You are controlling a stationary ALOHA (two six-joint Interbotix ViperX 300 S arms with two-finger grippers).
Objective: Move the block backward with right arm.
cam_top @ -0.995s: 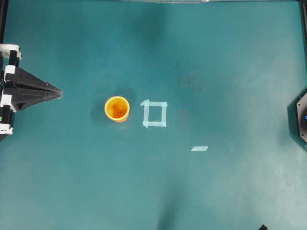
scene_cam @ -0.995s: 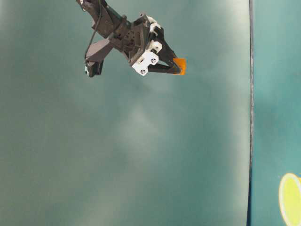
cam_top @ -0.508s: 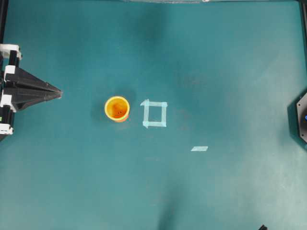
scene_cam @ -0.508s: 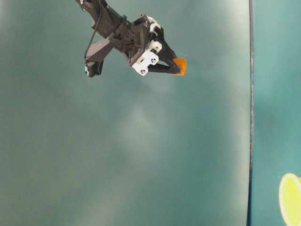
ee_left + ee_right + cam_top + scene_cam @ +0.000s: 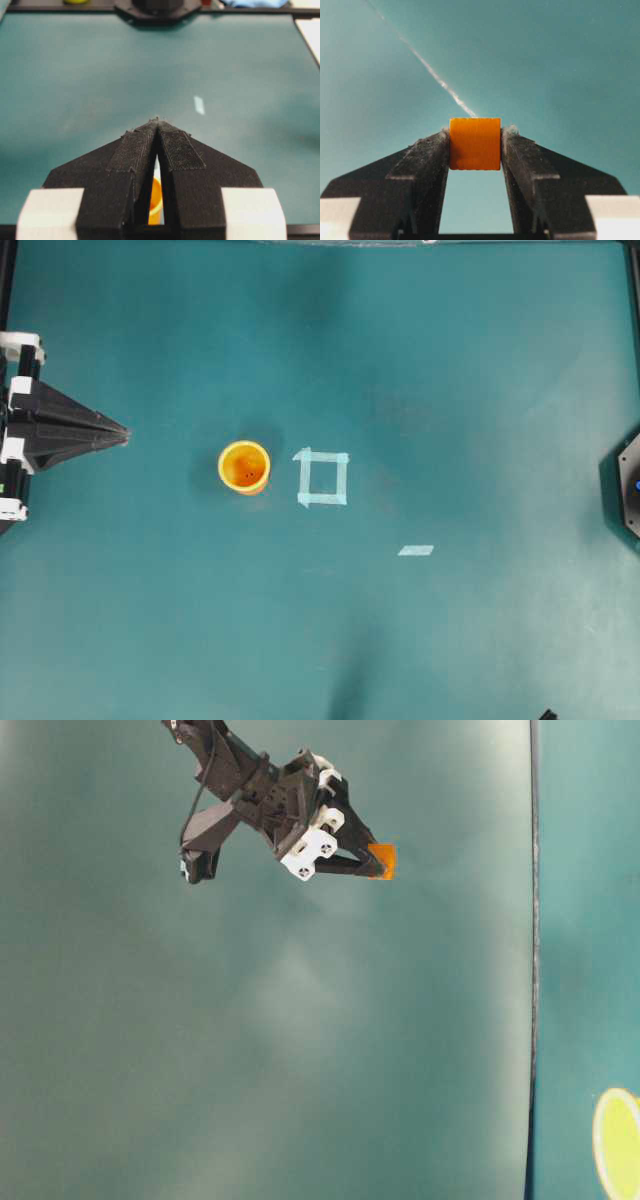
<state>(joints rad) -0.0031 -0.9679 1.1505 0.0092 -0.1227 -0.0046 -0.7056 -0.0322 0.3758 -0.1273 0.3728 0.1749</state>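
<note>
While clamped flat-on between right gripper (image 5: 475,145) jaws, orange block (image 5: 475,143) looks light, rigid; left gripper (image 5: 157,125) jaws together.

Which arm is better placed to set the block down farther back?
Right. The right gripper already grips the block, while the left gripper sits shut at the table edge.
</note>
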